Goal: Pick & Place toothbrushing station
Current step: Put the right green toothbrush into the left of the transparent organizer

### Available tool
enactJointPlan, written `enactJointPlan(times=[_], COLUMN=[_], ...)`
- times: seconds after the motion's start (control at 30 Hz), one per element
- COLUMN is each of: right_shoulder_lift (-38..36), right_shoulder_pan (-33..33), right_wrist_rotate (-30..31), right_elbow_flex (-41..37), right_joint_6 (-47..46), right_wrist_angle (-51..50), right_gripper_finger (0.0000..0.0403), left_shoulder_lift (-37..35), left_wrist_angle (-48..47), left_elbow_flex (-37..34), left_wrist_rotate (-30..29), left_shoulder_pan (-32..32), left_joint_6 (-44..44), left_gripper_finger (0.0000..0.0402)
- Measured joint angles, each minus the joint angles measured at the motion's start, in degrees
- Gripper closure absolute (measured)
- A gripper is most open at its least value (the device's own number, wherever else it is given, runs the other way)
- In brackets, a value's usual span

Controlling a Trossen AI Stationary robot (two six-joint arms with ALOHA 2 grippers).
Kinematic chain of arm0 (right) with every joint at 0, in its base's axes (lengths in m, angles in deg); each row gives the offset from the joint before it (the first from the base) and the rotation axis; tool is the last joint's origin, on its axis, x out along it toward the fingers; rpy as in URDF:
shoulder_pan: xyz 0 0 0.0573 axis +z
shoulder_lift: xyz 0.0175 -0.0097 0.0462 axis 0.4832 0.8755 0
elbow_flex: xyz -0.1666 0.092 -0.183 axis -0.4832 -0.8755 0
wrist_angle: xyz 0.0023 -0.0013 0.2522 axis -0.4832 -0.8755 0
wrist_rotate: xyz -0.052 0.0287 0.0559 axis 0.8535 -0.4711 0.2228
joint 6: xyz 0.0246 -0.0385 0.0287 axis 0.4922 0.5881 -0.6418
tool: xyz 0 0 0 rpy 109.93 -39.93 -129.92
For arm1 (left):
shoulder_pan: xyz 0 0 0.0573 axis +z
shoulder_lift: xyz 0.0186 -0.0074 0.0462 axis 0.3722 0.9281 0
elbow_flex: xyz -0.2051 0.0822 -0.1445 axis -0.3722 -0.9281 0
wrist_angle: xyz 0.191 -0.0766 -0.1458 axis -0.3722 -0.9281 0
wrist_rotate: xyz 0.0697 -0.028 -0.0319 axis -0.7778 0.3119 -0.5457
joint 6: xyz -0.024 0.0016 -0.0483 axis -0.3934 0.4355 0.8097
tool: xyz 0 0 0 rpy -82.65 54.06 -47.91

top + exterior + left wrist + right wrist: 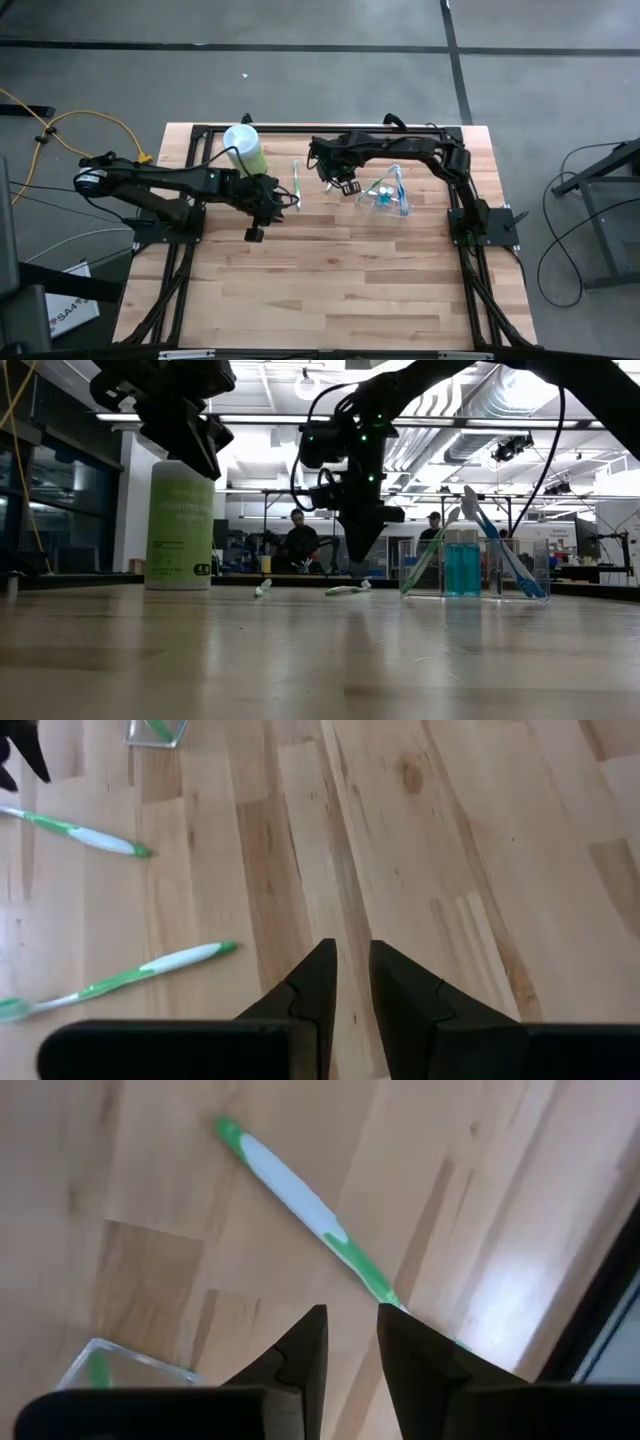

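Note:
The toothbrushing station (386, 196) is a clear plastic holder standing on the table at the centre right, with blue and green toothbrushes leaning in it; it also shows in the low view (465, 568). Two green-and-white toothbrushes (297, 182) lie flat on the wood to its left. My right gripper (344, 184) hangs above the table between the loose toothbrushes and the holder, fingers nearly together and empty. My left gripper (254, 232) hovers left of the toothbrushes, also nearly together and empty. In the right wrist view one toothbrush (300, 1200) and a corner of the holder (110, 1365) show.
A tall pale-green bottle (243, 148) with a white cap stands at the far left of the table, beside my left arm. Bare wood stretches toward the near edge. People show in the room behind the table in the low view.

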Motion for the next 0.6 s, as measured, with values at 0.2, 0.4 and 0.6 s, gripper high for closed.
enactJointPlan(times=[0.2, 0.4, 0.6], right_shoulder_lift=[-0.07, -0.16, -0.18], right_shoulder_pan=[-2.22, -5.01, -5.88], right_wrist_rotate=[-3.95, -9.06, -10.58], right_elbow_flex=[0.00, 0.00, 0.00], right_joint_6=[2.74, 4.25, 3.63], right_wrist_angle=[1.87, 0.31, 0.37], right_gripper_finger=[0.0320, 0.0320, 0.0320], left_shoulder_lift=[0.00, 0.00, 0.00], left_wrist_angle=[-0.16, -0.17, -0.13], left_elbow_flex=[0.00, 0.00, 0.00], left_wrist_rotate=[0.62, 5.76, 5.89], left_shoulder_pan=[0.00, -0.02, 0.00], left_joint_6=[-2.09, -4.56, -4.64], left_gripper_finger=[0.0345, 0.0345, 0.0345])
